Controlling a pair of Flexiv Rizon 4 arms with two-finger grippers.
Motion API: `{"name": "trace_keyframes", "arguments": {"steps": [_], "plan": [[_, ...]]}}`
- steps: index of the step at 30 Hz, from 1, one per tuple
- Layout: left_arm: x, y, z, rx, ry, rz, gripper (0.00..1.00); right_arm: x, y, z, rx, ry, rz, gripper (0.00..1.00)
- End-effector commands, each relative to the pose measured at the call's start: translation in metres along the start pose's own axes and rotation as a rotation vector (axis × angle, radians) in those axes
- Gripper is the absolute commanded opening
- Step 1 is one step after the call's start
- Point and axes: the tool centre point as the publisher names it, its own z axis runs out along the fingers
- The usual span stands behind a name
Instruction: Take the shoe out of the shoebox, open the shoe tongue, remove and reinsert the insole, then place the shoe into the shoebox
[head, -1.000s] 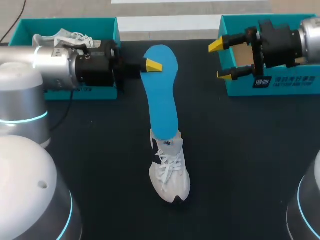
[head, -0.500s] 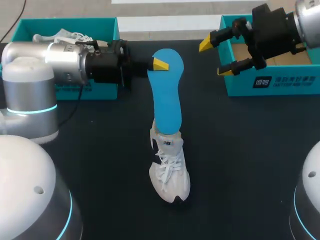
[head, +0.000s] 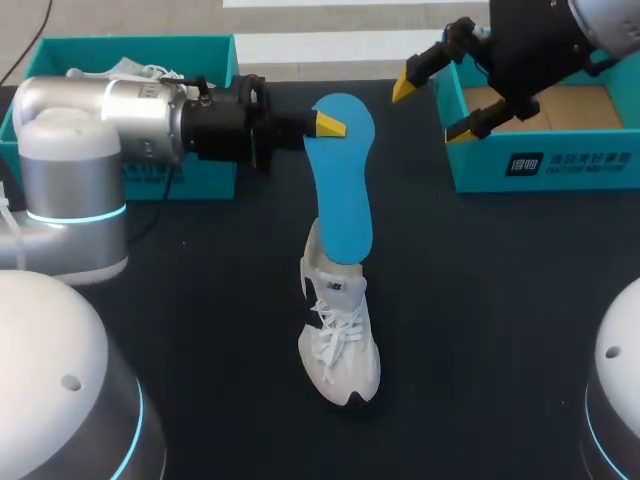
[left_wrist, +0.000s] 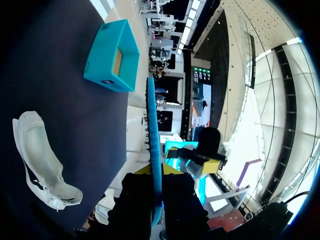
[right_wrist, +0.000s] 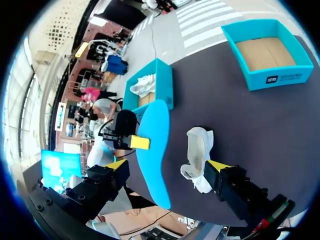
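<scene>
At the middle of the dark counter (head: 500, 300) we see the white shoe (head: 338, 345), with its laces up, the toe toward us and the heel toward the far edge. Over its heel opening stands the blue insole (head: 345, 190), nearly upright and a little tilted. From the head view its lower end overlaps the collar of the shoe, but we cannot tell if it touches the shoe or hangs just above it.

Our left end effector (head: 326, 125) comes in from the left side and is closed on the insole near its upper, rounded end. One yellow tip lies on the face that we see, and the left wrist view shows the insole edge-on, pinched between both fingers.

Our right end effector (head: 435, 108) hangs over the left wall of the right shoebox (head: 545, 165), with its two fingers spread wide and gripping nothing. This teal box is at the far right of the counter, and its brown cardboard floor is visible. The left shoebox (head: 130, 48), also teal, is at the far left, partly behind our left arm, and a second white shoe (head: 135, 72) lies in it. In the right wrist view the insole is ahead of the spread fingers, with the shoe near it on the counter.
</scene>
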Motion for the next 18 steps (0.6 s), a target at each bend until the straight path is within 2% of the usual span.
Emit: {"name": "trace_keyframes", "arguments": {"steps": [1,3,5,6,9,11,18], "plan": [[-0.001,0.000,0.000,0.001,0.000,0.000,0.00,0.006,0.004,0.004,0.028,-0.094,-0.076,1.00],[-0.001,0.000,0.000,0.001,0.000,0.000,0.00,0.006,0.000,0.010,0.048,-0.142,-0.100,1.00],[-0.001,0.000,0.000,0.001,0.000,0.000,0.00,0.004,-0.004,0.013,0.032,-0.142,-0.128,1.00],[-0.001,0.000,0.000,0.001,0.000,0.000,0.00,0.005,-0.005,0.013,0.049,-0.185,-0.144,1.00],[-0.001,0.000,0.000,0.001,0.000,0.000,0.00,0.014,-0.008,0.012,0.047,-0.263,-0.169,1.00],[-0.001,0.000,0.000,0.001,0.000,0.000,0.00,0.022,-0.008,0.013,0.074,-0.323,-0.180,1.00],[-0.001,0.000,0.000,0.001,0.000,0.000,0.00,0.043,-0.008,0.027,0.136,-0.434,-0.139,1.00]]}}
